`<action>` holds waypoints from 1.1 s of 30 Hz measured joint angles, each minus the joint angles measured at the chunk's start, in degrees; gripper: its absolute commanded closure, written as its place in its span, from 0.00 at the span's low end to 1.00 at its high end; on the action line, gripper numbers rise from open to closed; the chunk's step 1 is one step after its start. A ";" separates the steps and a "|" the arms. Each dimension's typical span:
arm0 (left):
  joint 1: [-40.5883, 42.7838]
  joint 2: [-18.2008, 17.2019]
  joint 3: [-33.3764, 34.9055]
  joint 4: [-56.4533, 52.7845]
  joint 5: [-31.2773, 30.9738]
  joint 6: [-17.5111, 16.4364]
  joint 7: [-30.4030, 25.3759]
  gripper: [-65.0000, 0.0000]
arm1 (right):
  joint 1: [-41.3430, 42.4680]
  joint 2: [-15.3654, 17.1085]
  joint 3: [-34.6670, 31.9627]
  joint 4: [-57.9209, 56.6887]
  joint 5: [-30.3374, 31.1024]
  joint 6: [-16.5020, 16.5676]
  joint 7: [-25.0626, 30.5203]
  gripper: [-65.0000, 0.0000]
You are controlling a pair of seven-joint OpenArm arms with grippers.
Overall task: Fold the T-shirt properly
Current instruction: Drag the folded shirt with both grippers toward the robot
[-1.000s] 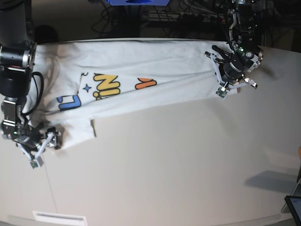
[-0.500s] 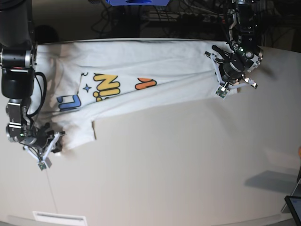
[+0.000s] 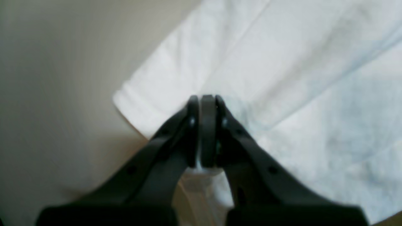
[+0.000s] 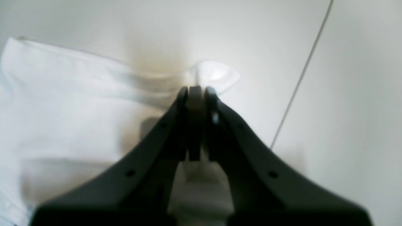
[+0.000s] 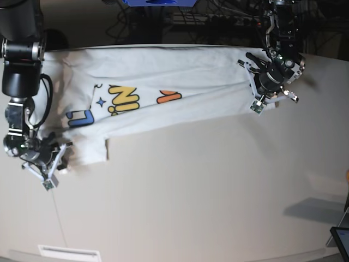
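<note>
Partly folded, the T-shirt shows its colourful print

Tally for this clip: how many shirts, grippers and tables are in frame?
T-shirt: 1
Grippers: 2, left gripper and right gripper, each shut on the shirt
Table: 1
Total: 4

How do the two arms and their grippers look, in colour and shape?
Both arms are black with grey joint rings and loose black cables. The left gripper and right gripper have matte black, curved tapering fingers with small holes. In the base view, pale struts with small green tips stand beside each gripper.
</note>
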 measured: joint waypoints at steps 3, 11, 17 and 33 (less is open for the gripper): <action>0.00 0.00 0.00 0.00 -0.02 0.00 0.00 1.00 | -1.44 -0.22 0.07 6.25 0.48 0.26 -1.70 1.00; 0.00 0.00 0.00 0.00 -0.02 0.00 -0.02 1.00 | -6.62 -0.87 4.68 17.44 0.52 0.26 -9.68 1.00; 0.00 0.00 0.00 0.00 0.02 0.00 -0.02 1.00 | -11.76 -1.14 6.62 28.17 0.33 0.26 -15.63 1.00; 0.74 -1.88 0.48 3.23 0.61 -0.02 0.46 1.00 | -21.20 -2.47 10.62 41.51 0.66 0.44 -22.58 1.00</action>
